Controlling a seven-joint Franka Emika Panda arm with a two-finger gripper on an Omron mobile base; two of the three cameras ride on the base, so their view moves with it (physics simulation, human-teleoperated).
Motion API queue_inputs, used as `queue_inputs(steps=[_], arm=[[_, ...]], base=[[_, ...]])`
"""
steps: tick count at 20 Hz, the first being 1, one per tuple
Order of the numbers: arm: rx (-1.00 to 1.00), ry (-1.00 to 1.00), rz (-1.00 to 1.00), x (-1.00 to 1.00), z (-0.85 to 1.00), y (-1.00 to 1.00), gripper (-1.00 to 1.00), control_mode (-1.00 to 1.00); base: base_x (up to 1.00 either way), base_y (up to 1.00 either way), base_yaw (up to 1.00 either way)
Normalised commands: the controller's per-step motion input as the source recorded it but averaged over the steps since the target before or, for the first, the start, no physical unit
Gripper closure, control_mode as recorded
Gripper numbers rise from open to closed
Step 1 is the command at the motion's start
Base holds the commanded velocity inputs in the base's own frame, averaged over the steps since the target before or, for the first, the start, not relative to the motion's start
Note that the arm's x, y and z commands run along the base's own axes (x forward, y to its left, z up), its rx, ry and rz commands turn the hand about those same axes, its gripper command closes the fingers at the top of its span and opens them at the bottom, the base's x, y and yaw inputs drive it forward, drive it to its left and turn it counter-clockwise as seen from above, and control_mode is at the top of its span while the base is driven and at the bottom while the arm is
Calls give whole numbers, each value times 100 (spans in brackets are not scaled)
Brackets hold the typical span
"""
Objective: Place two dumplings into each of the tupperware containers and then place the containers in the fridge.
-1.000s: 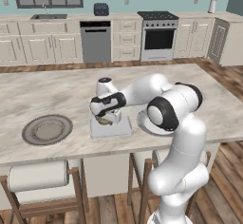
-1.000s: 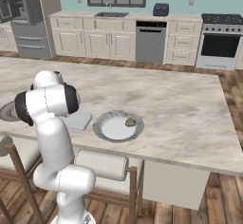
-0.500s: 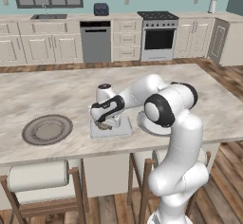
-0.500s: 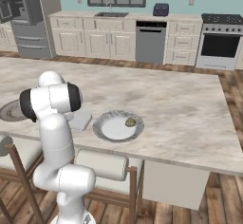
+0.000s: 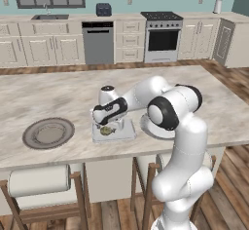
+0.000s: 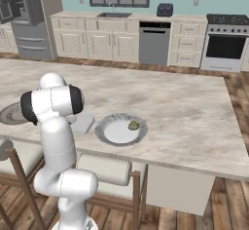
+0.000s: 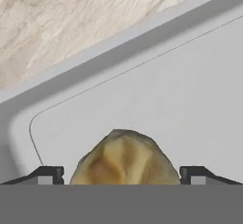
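On the left of the counter [image 5: 44,92] you have a round plate [image 5: 48,132], which is not part of this job. Next to it, toward the middle, stands the container [image 5: 121,132], and one dumpling [image 5: 106,130] lies inside it near its left end. The gripper [image 5: 104,124] hangs low just above this dumpling.

In the hand view the dumpling [image 7: 125,159] sits on the container floor [image 7: 180,90], between the two fingertips [image 7: 47,174]. They stand wide apart, each with a small gap to the dumpling, so nothing is pinched now.

The dumpling looks light and soft, with crimped folds, and I think a hard squeeze will dent or tear it. If you take it again, hold it across the rounded body, not on the folded ridge, and close gently.

The container seems thin, stiff and light, with a smooth low rim; it will probably slide on the marble when pushed. Grip it later on one rim wall and keep it level.

Farther right, the second plate [image 6: 120,130] carries another dumpling [image 6: 133,125].
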Motion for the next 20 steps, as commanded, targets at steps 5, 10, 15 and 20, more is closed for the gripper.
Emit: queue_inputs(steps=[5, 10, 15, 20], arm=[[1, 0, 4, 7, 29, -14, -100, -100], [2, -1, 0, -27, 35, -65, -100, -100], [0, 0, 0, -32, 10, -95, -100, -100], [0, 0, 0, -12, 0, -97, -100, -100]], base=[[0, 0, 0], [0, 0, 0], [0, 0, 0], [0, 0, 0]])
